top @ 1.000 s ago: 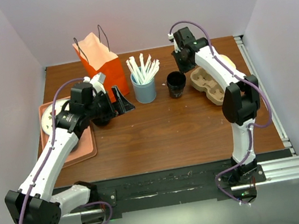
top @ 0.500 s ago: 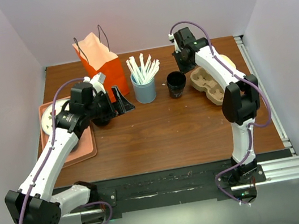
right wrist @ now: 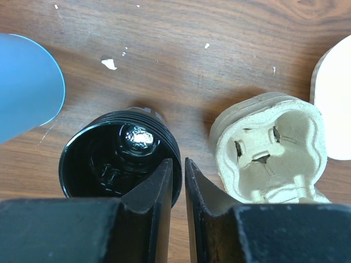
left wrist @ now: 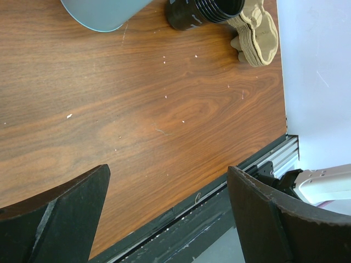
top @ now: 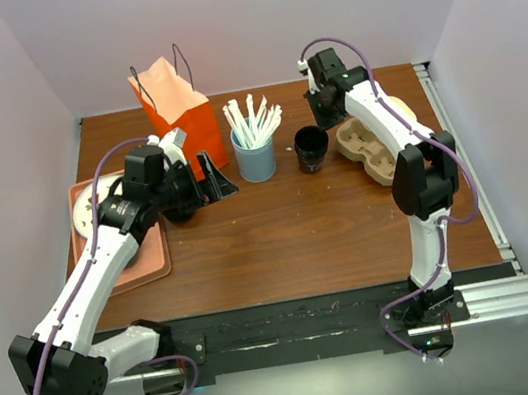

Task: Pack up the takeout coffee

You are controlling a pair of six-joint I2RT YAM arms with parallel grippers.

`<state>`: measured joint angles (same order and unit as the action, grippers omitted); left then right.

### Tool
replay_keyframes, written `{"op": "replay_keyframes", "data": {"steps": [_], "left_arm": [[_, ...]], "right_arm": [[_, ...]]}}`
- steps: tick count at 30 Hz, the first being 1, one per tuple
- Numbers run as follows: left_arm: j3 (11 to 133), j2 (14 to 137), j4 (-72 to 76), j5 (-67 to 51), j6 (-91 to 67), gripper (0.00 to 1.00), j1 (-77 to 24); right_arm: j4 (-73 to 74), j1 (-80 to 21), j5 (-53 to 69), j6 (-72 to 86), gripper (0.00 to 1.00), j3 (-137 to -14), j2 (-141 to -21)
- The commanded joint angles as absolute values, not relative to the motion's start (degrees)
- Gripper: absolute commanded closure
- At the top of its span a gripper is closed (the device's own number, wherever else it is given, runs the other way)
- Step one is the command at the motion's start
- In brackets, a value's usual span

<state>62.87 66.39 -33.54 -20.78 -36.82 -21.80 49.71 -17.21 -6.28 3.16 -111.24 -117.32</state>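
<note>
I cannot make out the takeout coffee; only a dark rounded shape peeks from under my left wrist in the top view. My left gripper [top: 218, 177] hovers beside the orange paper bag [top: 179, 110]. It stands wide open [left wrist: 167, 170] with only bare wood between its fingers. My right gripper [top: 317, 120] is at the right rim of the stack of black cups [top: 313, 154]. Its fingers are nearly together [right wrist: 178, 160], one inside the open top cup [right wrist: 109, 159] and one outside, pinching the rim.
A blue holder [top: 257, 161] full of white straws stands left of the black cups. Stacked cardboard cup carriers [top: 370, 154] lie to their right, with a pale round disc [right wrist: 334, 104] beyond. A salmon tray [top: 143, 263] with a plate [top: 82, 202] sits at the left edge.
</note>
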Motion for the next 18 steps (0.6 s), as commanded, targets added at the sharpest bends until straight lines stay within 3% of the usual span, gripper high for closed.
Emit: {"op": "replay_keyframes", "data": {"steps": [1, 6, 9, 18], "left_arm": [[63.19, 66.36, -31.82, -21.53, -36.04, 0.07, -21.97], [63.19, 66.62, -31.73, -21.45, -36.04, 0.07, -21.97], [63.19, 66.71, -31.73, -21.53, -36.04, 0.07, -21.97], [63.28, 66.71, -31.29, -20.92, -35.86, 0.07, -21.89]], "right_arm": [[49.57, -16.79, -5.54, 2.46, 0.81, -112.33, -118.12], [49.57, -16.70, -5.63, 2.46, 0.82, -112.41, -118.30], [49.57, -16.70, -6.59, 2.46, 0.90, -112.59, -118.13], [50.62, -16.79, -6.77, 3.86, 0.94, -113.47, -115.93]]}}
